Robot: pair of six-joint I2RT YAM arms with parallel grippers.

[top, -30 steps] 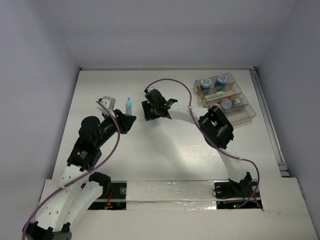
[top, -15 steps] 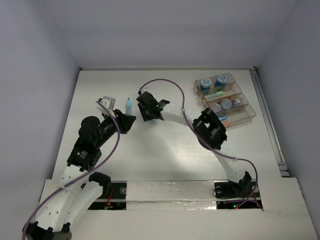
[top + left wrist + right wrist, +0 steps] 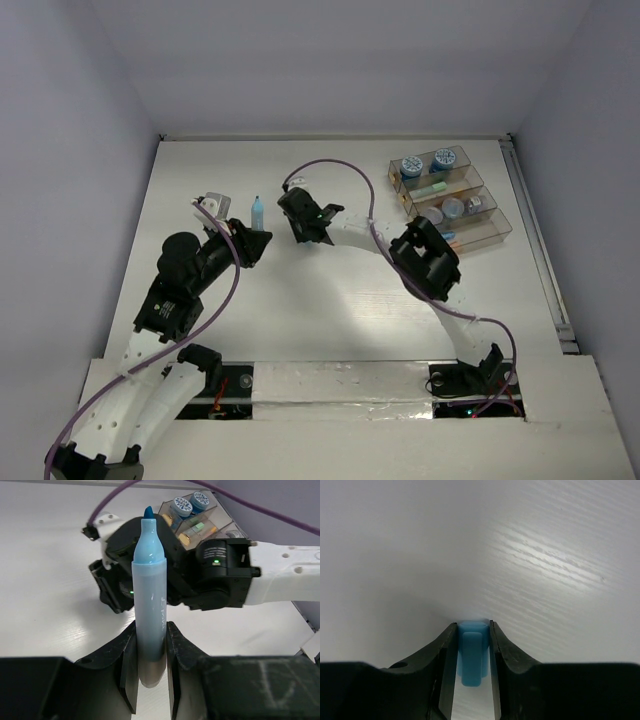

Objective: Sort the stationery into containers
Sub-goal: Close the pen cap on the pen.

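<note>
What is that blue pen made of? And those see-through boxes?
The blue marker looks like smooth, glossy plastic: bright streaks of light run down its barrel. The boxes look like clear, slightly smoky hard plastic, because you can see the things inside through their walls.

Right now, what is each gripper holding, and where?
Left gripper: light-blue marker, clamped at its lower barrel. Right gripper: small blue cap, pinched across its sides.

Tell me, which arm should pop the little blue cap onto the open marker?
Right, most likely. The right gripper pinches the blue cap, and it sits down at the table top, well below the marker, which the left gripper holds upright with its tip bare.
</note>
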